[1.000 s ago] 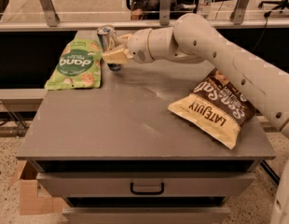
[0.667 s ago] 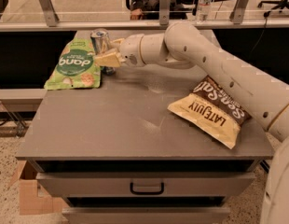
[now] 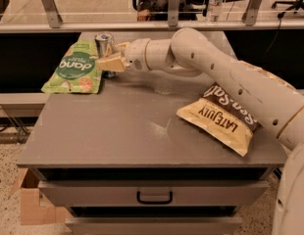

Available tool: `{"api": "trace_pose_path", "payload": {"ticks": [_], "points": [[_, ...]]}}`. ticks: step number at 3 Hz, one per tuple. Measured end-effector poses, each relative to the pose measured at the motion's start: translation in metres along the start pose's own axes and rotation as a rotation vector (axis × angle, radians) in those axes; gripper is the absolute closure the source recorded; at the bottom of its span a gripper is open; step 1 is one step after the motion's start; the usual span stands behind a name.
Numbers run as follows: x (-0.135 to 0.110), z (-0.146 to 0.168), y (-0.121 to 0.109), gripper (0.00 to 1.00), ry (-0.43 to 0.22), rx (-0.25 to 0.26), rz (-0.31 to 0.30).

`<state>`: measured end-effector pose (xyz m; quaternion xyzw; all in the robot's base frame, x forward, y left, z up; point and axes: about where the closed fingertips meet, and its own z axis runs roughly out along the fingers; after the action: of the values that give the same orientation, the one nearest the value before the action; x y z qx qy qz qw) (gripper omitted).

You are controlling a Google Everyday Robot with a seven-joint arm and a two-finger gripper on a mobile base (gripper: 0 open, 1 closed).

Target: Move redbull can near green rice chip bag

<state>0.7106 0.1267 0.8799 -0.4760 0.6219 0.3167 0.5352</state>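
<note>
The gripper (image 3: 109,58) sits at the far left of the table (image 3: 108,131), reaching in from the right at the end of the long white arm (image 3: 215,67). Its 2 fingers are opening around the redbull can (image 3: 104,42), 1 pale finger (image 3: 109,62) crossing the front of the can's lower half. The can stands upright, its silver top clear above the fingers, just beside the right edge of the green rice chip bag (image 3: 76,70), which lies flat at the far left corner. The can's base touches the tabletop.

The green bag overhangs the table's left edge slightly. The middle and front of the table are bare grey surface; a yellow-and-brown chip bag (image 3: 220,119) lies well apart on the right, under the arm and near the right edge.

Compared with 1 second ago, the gripper and can have shifted left, closing the gap to the green bag. The green bag has also shifted slightly left; the other bag lies where it did.
</note>
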Motion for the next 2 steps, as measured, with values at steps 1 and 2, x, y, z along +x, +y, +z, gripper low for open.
{"api": "trace_pose_path", "payload": {"ticks": [1,2], "points": [[0.001,-0.01,-0.006,0.08,-0.007,0.025,-0.013],[0.0,-0.033,-0.014,0.0,0.006,0.059,-0.026]]}}
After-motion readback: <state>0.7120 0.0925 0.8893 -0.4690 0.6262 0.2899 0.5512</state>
